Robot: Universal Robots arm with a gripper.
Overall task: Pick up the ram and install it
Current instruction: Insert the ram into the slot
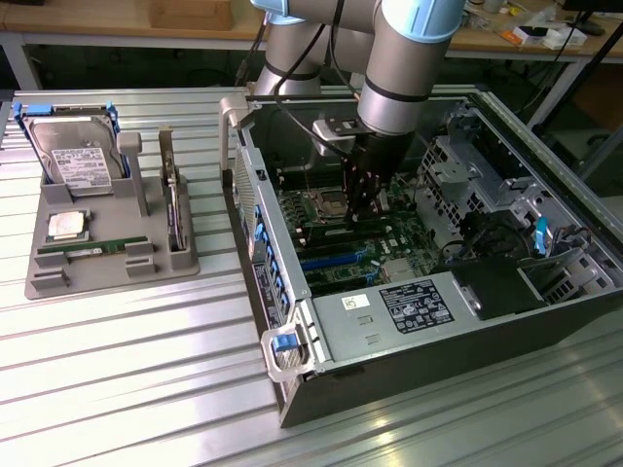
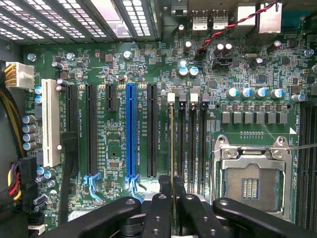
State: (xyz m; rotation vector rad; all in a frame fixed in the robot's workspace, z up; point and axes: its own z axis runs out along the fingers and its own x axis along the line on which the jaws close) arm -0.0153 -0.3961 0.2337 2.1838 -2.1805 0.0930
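A workshop with wooden benches along the back is seen behind a ribbed metal table [image 1: 117, 331], on which an open computer case [image 1: 409, 341] lies on its side with the motherboard [image 1: 341, 243] exposed. To the exterior view's left of the case, a grey holder tray [image 1: 58, 277] is set on the table; a hard drive [image 1: 76, 156] is stood at its far end, a square silver processor [image 1: 66, 226] is laid in a recess, a green stick [image 1: 92, 250] is laid flat near the front, and a card with a metal bracket [image 1: 173, 209] is stood upright in a slot. The arm [image 1: 404, 58] is reached down into the case, and the gripper [image 1: 362, 209] is held just above the board beside the processor socket [image 1: 326, 204]. In the wrist view, the fingers [image 2: 157, 213] are seen clenched on the ram [image 2: 172, 148], which is gripped edge-on as a thin line between them. The ram is lined up along the nearest of the memory slots [image 2: 192, 144], between the long black expansion slot [image 2: 152, 131] and the open socket frame [image 2: 250, 176]; whether it is seated cannot be told.
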